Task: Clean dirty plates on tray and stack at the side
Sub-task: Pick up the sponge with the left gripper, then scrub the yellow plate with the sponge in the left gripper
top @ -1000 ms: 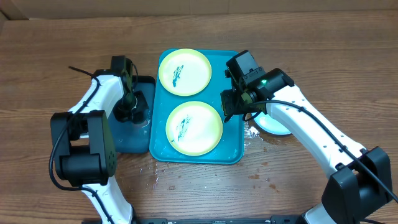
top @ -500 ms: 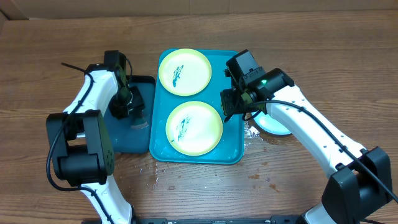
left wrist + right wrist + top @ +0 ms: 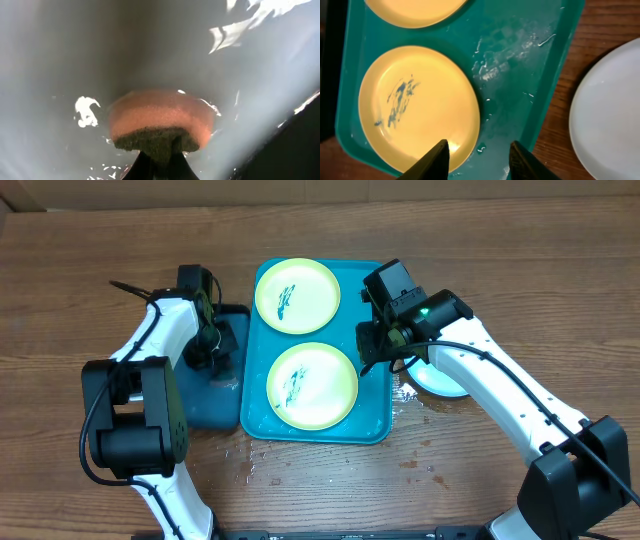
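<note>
Two yellow-green plates lie on the cyan tray (image 3: pixel 375 415), the far plate (image 3: pixel 297 295) and the near plate (image 3: pixel 311 385), both with blue-green scribbles. A light blue plate (image 3: pixel 442 378) rests on the table to the right of the tray, partly under my right arm. My right gripper (image 3: pixel 372 350) hovers open over the tray's right side. Below its jaws lie the near plate's (image 3: pixel 420 105) rim and wet tray floor (image 3: pixel 520 75). My left gripper (image 3: pixel 210 348) is over the black tray (image 3: pixel 205 402), shut on an orange sponge (image 3: pixel 160 117) by its dark scrub side.
The black tray sits against the cyan tray's left edge and its floor looks wet in the left wrist view. Water drops lie on the wood (image 3: pixel 412 395) between the cyan tray and the light blue plate. A cardboard edge runs along the table's back.
My left gripper swung slightly left, came back over the black tray and closed on the sponge. The right arm has stayed in place, its jaws a little narrower.
</note>
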